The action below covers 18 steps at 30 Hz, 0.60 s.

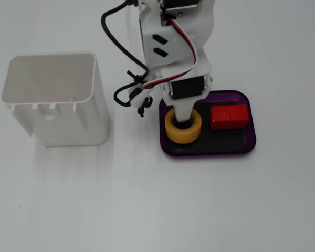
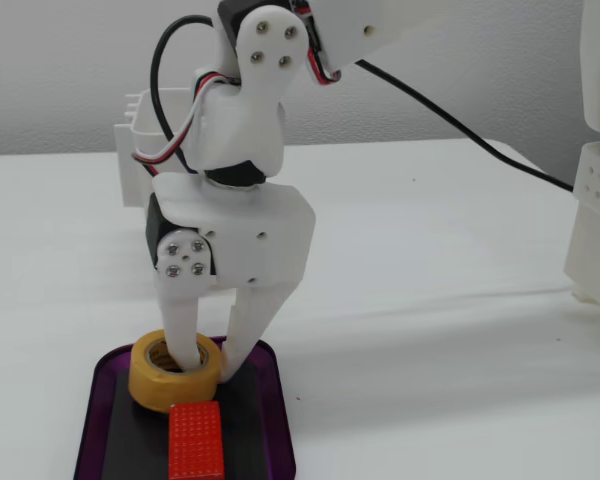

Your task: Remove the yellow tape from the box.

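The yellow tape lies flat in the left half of the purple box, with a red block to its right in that fixed view. My white gripper comes down at a slant onto the tape. In the other fixed view the tape sits at the far end of the box behind the red block. There one finger stands inside the ring's hole and the other finger stands outside it, so my gripper is closed around the ring's wall. The tape rests on the black floor.
A taller white open-topped container stands to the left of the box; it also shows behind the arm. A black cable hangs by the arm. A white robot part stands at the right edge.
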Motion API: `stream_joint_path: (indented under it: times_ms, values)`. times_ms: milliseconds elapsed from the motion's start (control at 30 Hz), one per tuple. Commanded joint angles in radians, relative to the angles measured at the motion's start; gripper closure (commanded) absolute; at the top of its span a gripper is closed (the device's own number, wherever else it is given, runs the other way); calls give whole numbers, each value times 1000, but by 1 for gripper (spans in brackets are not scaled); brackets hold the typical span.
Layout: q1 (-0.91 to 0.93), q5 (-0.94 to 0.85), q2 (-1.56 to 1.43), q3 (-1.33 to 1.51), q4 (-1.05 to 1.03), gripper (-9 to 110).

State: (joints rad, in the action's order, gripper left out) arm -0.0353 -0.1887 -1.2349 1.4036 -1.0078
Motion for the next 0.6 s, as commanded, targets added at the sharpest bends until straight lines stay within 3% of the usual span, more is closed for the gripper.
stream_joint_path:
  times_ms: [0,333,567]
  values:
    - [-11,0,-98,-109,-86,102]
    - [-9,3,-399,-236,-373,102]
    - [0,-2,-652,101,-328,102]
